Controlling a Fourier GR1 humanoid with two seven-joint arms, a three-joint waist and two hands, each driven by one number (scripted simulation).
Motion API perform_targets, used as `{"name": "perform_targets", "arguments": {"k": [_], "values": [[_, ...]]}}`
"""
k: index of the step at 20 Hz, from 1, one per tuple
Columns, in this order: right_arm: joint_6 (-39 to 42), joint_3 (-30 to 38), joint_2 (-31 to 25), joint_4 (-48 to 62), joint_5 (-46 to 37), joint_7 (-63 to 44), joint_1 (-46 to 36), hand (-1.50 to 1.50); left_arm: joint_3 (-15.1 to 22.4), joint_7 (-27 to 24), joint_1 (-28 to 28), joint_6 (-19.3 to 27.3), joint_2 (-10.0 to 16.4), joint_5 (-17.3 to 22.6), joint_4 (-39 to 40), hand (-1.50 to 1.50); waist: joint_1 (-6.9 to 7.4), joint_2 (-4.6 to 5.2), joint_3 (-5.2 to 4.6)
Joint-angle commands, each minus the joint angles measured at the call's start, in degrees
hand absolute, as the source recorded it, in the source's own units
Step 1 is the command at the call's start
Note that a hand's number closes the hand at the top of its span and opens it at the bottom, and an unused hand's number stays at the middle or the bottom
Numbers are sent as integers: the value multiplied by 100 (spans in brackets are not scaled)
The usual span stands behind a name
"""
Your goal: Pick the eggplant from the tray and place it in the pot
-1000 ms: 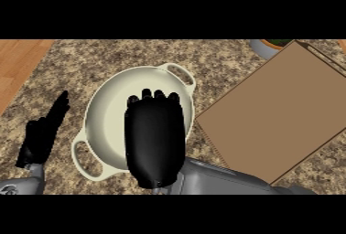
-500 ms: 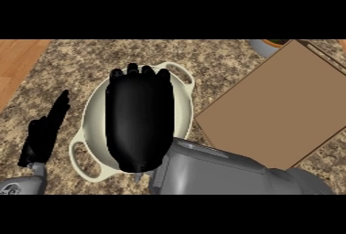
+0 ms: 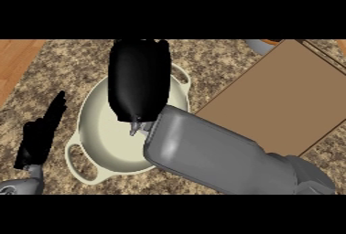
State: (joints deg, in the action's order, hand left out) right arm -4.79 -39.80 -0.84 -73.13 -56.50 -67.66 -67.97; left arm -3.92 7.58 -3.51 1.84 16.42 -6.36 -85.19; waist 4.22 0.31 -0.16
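While right robot hand (image 3: 138, 82) hangs over pot (image 3: 103, 137); hold unseen

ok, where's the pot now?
Head view, centre-left: the pot sits between the resting left hand and the tray, right hand above its far rim.

No legible text, label or number — neither on pot (image 3: 101, 137), tray (image 3: 270, 96) nor counter (image 3: 74, 59).

Pot (image 3: 105, 137) interior partly behind right hand (image 3: 138, 77); tray (image 3: 270, 100) corner seemingly off-frame.
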Motion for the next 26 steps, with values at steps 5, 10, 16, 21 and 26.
{"name": "perform_targets", "arguments": {"k": [5,10,16,21,26], "values": [[-1371,117,81,1753,371,-32,-111,150,-195,10,-98,-95,101,130,40,0,-34,61,2],[-1739,225,82,2759,805,810,-106,150,-184,-204,138,-102,36,113,24,0,-48,67,7],[-2709,748,83,3173,1644,1268,22,-150,-104,-22,98,-215,20,175,-203,0,128,112,12],[-3154,319,83,3273,2360,1610,-171,-150,-108,-40,-16,-162,69,17,-84,0,113,85,9],[-4227,461,84,3181,2399,2301,-147,-150,-151,235,51,-139,78,58,-357,0,57,50,21]]}}
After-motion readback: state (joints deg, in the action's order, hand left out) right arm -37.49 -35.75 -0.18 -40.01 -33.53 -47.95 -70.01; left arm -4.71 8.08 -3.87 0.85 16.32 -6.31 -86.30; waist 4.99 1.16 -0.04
